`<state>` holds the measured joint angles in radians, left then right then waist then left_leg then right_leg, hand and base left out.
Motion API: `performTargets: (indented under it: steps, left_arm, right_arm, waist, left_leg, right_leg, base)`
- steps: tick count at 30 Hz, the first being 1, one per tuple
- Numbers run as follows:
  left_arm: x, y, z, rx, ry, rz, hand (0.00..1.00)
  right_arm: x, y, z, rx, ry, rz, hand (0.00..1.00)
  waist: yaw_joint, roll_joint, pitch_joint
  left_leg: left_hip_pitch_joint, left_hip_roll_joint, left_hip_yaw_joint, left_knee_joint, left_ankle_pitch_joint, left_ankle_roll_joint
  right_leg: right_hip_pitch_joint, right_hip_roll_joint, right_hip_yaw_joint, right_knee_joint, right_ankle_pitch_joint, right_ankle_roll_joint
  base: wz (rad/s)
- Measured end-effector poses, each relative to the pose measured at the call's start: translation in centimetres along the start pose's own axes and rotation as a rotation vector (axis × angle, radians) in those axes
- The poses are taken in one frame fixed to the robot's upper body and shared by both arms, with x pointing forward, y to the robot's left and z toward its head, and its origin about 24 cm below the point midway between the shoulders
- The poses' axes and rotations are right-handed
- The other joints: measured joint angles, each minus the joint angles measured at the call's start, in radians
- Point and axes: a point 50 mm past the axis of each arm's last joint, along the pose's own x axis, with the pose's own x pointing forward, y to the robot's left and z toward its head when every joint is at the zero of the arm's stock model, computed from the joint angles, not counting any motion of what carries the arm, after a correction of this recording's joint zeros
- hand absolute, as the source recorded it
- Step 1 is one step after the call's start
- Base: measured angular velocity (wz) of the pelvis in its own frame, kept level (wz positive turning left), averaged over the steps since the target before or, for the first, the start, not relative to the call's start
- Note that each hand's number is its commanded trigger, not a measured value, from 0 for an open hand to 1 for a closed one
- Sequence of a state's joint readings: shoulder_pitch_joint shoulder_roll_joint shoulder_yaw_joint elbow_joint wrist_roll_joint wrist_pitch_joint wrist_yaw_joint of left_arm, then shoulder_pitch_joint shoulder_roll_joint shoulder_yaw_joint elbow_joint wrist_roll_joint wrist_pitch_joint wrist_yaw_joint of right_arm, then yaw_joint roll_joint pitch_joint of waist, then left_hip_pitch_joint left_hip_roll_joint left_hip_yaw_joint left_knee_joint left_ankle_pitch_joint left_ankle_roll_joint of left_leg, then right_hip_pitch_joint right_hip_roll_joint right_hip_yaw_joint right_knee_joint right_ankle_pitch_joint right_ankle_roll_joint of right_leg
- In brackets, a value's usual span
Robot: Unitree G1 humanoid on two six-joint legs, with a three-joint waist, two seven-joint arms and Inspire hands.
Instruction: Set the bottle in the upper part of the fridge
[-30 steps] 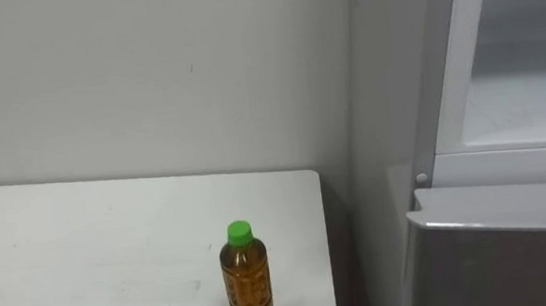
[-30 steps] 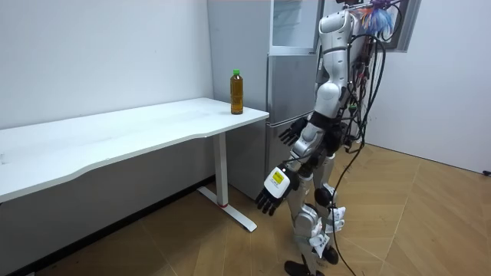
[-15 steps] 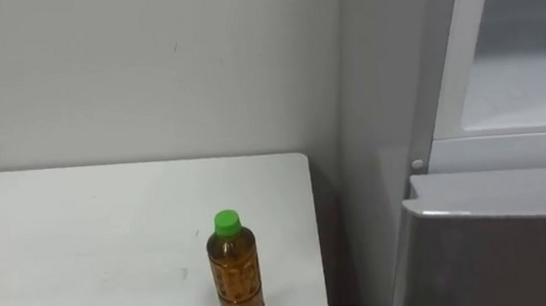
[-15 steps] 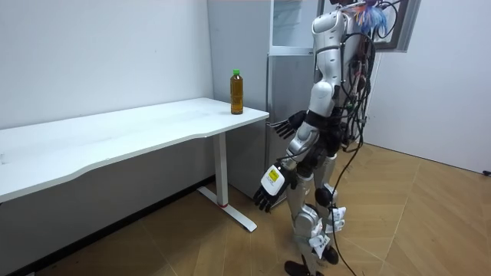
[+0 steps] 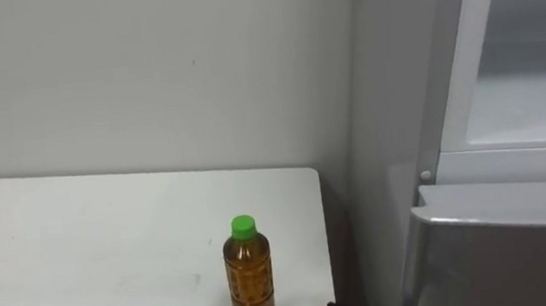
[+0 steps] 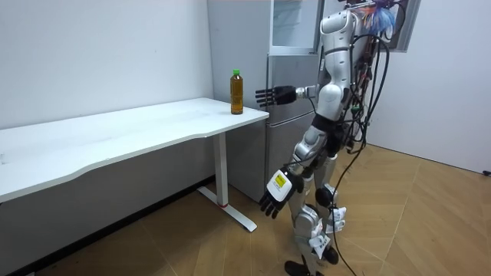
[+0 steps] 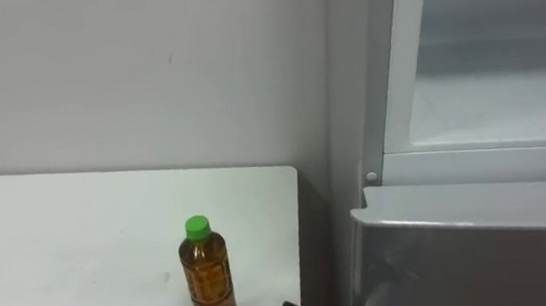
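No text readable right now, bottle (image 5: 249,281) wears a printed label — characters too fine to make out, yellow tag (image 6: 277,184) on the left hand (image 6: 268,204) — marks illegible too

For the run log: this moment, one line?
bottle upright on table | right hand open, raised near it, apart | left hand open, low

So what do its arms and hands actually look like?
The arms are smooth silver-grey shells with darker parts at the joints. The right hand and the left hand are both black and human-shaped, with slim fingers. The left one carries a small white-and-yellow tag on its back.
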<state>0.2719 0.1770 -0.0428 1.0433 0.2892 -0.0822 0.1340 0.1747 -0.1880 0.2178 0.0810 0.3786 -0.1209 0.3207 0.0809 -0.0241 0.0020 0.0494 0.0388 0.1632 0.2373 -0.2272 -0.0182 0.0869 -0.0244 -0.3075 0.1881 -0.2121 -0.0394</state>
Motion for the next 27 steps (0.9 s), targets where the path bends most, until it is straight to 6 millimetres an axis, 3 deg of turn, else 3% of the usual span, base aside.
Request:
performTargets:
  steps: [10,18,27]
  left_arm:
    - [0.1,0.0,0.1,0.003,0.006,-0.016,0.0]
    - [0.1,0.1,0.2,0.009,0.004,-0.003,0.0]
    - [0.3,1.1,0.2,0.023,0.003,0.02,0.0]
  right_arm:
    - [0.3,0.4,3.0,-0.009,-0.119,0.043,0.0]
    - [0.9,0.9,6.0,-0.067,-0.229,0.076,0.0]
    - [1.4,1.2,7.1,-0.08,-0.269,0.08,0.0]
  waist:
    - [0.007,0.002,-0.0009]
    - [0.006,-0.013,-0.0051]
    - [0.016,-0.028,-0.0012]
  left_leg:
    - [-0.008,0.001,-0.001,-0.001,0.0,0.0]
    - [-0.01,0.001,-0.001,-0.002,0.0,0.0]
    - [-0.012,0.0,-0.002,0.0,0.0,0.0]
  right_leg:
    - [-0.002,0.003,0.001,0.004,0.002,0.0]
    - [-0.004,0.004,0.003,0.002,0.002,0.0]
    - [-0.003,0.003,0.003,0.002,0.002,0.0]
  base:
    - [0.01]
    - [0.0]
    - [0.0]
